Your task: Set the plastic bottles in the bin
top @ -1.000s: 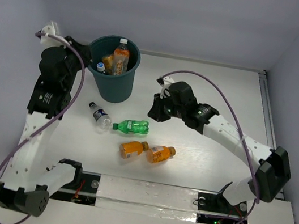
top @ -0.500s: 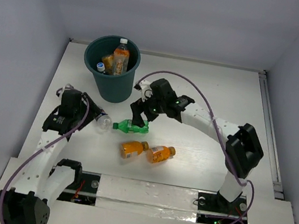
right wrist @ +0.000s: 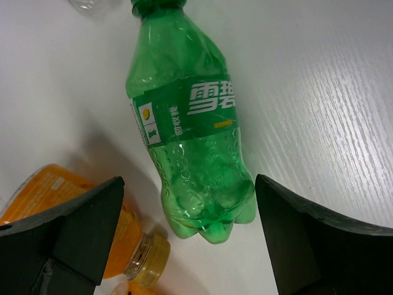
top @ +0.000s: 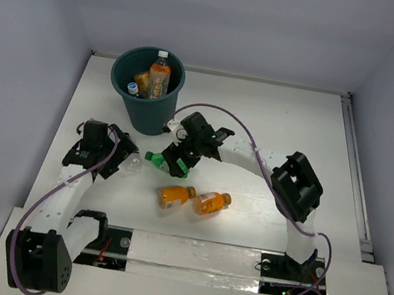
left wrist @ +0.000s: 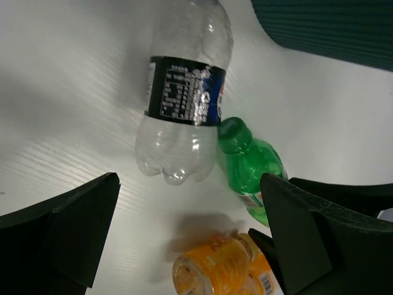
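The dark teal bin [top: 124, 67] stands at the back left, with two orange bottles [top: 159, 73] and a blue-capped one [top: 132, 89] in it. A clear bottle [left wrist: 184, 92] with a blue label lies just ahead of my open left gripper [left wrist: 189, 203]. My left gripper [top: 116, 157] partly covers the clear bottle [top: 132, 162] from above. A green bottle [right wrist: 190, 135] lies on its side, its base between the fingers of my open right gripper [right wrist: 189, 184], apart from both. My right gripper [top: 180, 158] hangs over the green bottle [top: 156, 159]. Two orange bottles [top: 174, 196] [top: 210, 202] lie nearer the front.
The green bottle's cap [left wrist: 233, 129] nearly touches the clear bottle. An orange bottle's neck [right wrist: 150, 258] lies close beside the green one's base. The bin's ribbed wall [left wrist: 331, 27] rises just beyond the clear bottle. Purple cables arch over both arms.
My left arm swung down from the bin to the clear bottle and opened. My right arm moved left and down over the green bottle and opened. The orange bottles on the table lie where they did.
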Controlling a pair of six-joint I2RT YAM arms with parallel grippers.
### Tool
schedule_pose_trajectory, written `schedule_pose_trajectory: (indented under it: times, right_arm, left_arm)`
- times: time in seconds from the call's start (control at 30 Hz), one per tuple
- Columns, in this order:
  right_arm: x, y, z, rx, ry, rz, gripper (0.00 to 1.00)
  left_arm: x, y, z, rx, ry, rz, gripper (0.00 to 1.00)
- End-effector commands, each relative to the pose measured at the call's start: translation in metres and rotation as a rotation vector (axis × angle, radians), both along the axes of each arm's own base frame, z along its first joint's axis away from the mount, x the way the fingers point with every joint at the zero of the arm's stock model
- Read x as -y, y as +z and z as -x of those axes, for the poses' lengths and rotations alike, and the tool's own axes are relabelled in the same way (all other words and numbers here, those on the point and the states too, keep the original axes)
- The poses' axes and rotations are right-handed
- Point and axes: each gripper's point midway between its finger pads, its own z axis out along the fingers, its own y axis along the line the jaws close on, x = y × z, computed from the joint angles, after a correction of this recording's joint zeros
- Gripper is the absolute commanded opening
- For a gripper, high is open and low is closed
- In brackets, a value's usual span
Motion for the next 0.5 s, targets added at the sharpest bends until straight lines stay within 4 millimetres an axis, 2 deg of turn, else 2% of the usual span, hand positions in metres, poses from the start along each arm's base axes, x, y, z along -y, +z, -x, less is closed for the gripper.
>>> schedule_pose_trajectory:
  times: [0.0, 0.13, 0.27, 0.47]
  right_arm:
    - [-0.006, 0.003, -0.009, 0.054, 0.005, 0.017, 0.93]
    - [-0.007, 0.0, -0.016, 0.074, -0.03, 0.015, 0.93]
    - [-0.006, -0.002, -0.026, 0.112, -0.08, 0.009, 0.91]
    - [-0.004, -0.011, -0.031, 0.128, -0.126, 0.013, 0.81]
  left_arm:
    - [-0.01, -0.005, -0.012, 0.028, 0.028, -0.005, 0.99]
    - [-0.02, -0.018, -0.016, 0.002, 0.036, -0.026, 0.99]
    - [-0.025, -0.017, -0.029, 0.029, 0.016, -0.051, 0.99]
    - [-0.024, -0.03, -0.037, -0.005, -0.026, -0.06, 0.99]
